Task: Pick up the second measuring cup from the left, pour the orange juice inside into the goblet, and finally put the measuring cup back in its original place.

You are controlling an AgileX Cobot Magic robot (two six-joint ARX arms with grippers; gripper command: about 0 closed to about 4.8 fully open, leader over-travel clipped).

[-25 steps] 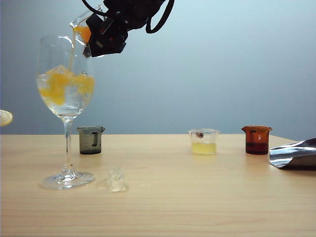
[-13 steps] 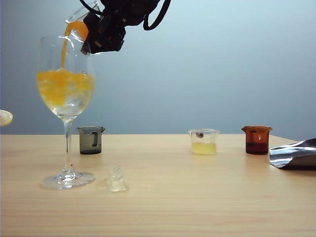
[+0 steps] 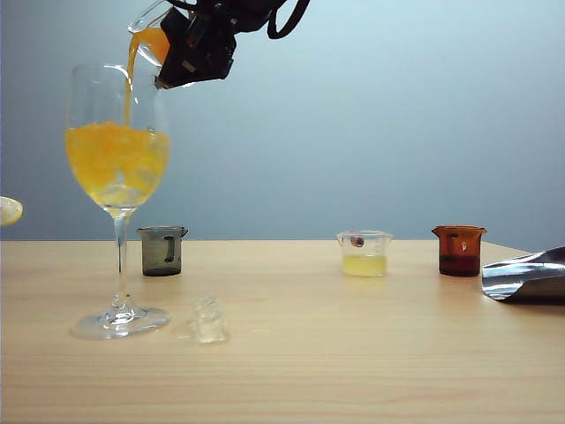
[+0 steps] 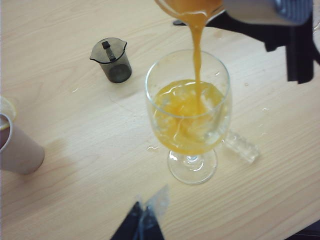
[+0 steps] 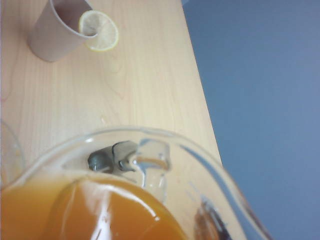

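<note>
- Since the earlier frames, your goblet (image 3: 117, 199) has filled further: the orange juice (image 3: 116, 162) in its bowl now stands higher and more evenly orange, and the tilted second measuring cup (image 3: 150, 37) sits slightly higher against the backdrop.
- Your right gripper (image 3: 196, 49) hangs above the goblet at the upper left of the exterior view, jaws partly closed around the second measuring cup, which it holds tipped spout-down.
- You can see a thin orange stream running from the spout into the bowl, where it lands among ice.
- Your left gripper (image 4: 145, 220) shows only as dark fingertips above the table (image 3: 371, 353), near the goblet's foot; they look nearly together with nothing between them.
- On the table you have a smoky grey cup (image 3: 162, 251) just behind the goblet, a pale yellow cup (image 3: 364, 253) and a red-brown cup (image 3: 459, 251) well to the right.
</note>
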